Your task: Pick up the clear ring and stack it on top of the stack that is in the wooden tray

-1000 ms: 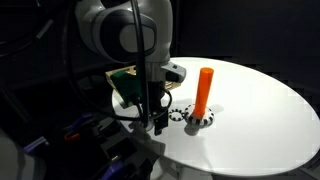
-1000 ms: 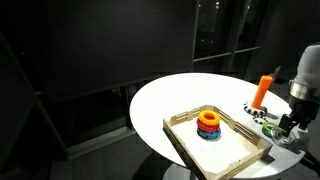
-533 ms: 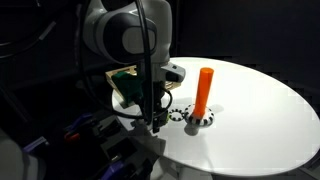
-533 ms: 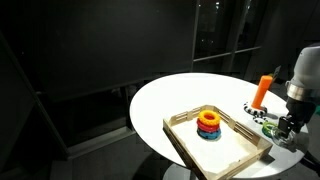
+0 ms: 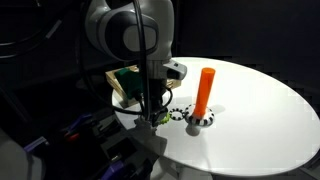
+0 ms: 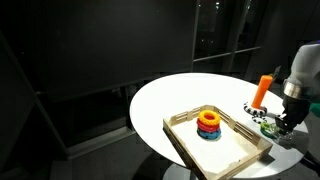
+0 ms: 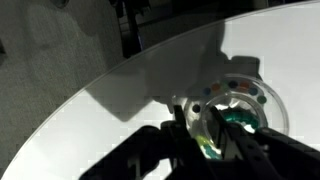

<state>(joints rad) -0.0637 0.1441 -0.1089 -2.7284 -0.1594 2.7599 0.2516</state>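
In the wrist view my gripper (image 7: 198, 128) comes in from the bottom edge. Its dark fingers (image 7: 178, 118) are shut on the rim of the clear ring (image 7: 196, 112), which rests on the white table. A green tint shows through the ring's plastic. In both exterior views the gripper (image 5: 157, 120) (image 6: 283, 126) points straight down at the table near its edge. The wooden tray (image 6: 238, 152) lies apart from it, holding the stack (image 6: 209, 123) of an orange and a red ring over a blue one.
A tall orange cylinder (image 5: 204, 90) (image 6: 264, 90) stands upright close by. A black-and-white checkered ring (image 5: 200, 120) lies at its foot. Coloured dots (image 7: 240, 97) show in the gripped ring. The table edge (image 5: 170, 150) runs just beside the gripper.
The jaws have gone from wide open to shut around the clear ring's rim. The arm has stayed over the same spot.
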